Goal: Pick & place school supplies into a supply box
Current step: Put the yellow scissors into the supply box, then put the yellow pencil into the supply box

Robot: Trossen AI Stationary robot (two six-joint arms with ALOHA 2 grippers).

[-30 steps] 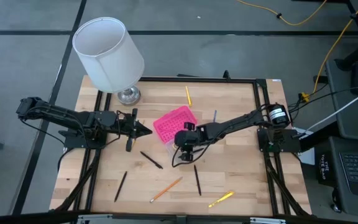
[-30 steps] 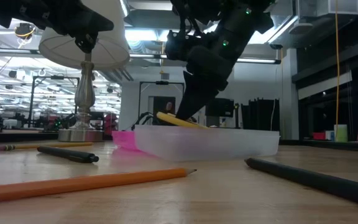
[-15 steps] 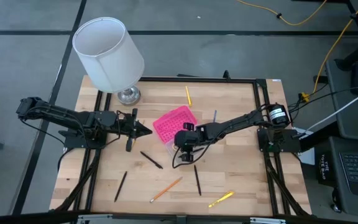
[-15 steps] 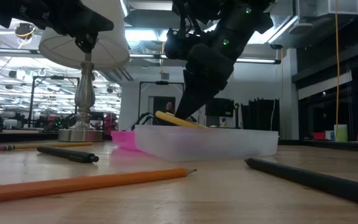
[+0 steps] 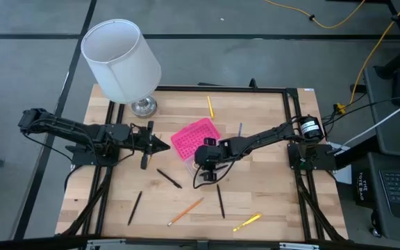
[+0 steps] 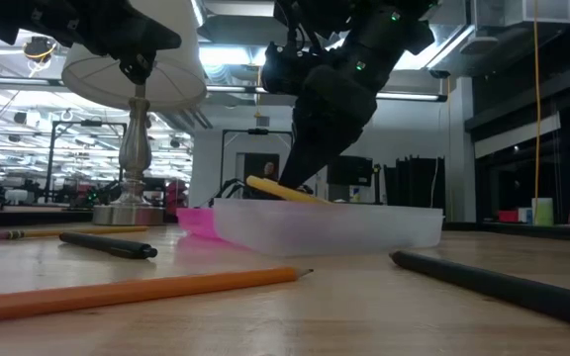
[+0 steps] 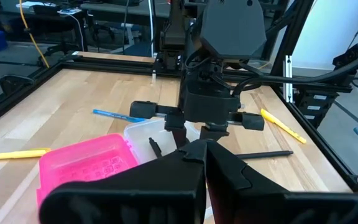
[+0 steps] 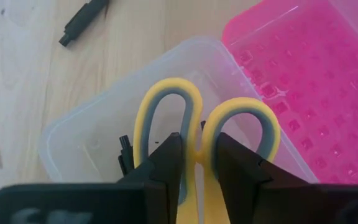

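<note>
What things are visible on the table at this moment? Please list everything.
supply box: 1, clear base with pink lid open, table centre
scissors: 1, yellow handles, above the clear base
pens: 3, black, on the front half
pencils: 2, orange and yellow, on the front half
pencil: 1, yellow, at the back
pen: 1, blue, right of the lid
lamp: 1, white shade, back left corner
left gripper: shut, empty, left of the box
right gripper: shut on the scissors

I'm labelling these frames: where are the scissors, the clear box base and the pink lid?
scissors (image 8: 166, 99): right wrist view, yellow handle loop.
clear box base (image 8: 86, 140): right wrist view, bare floor.
pink lid (image 8: 316, 74): right wrist view, ribbed inside.
</note>
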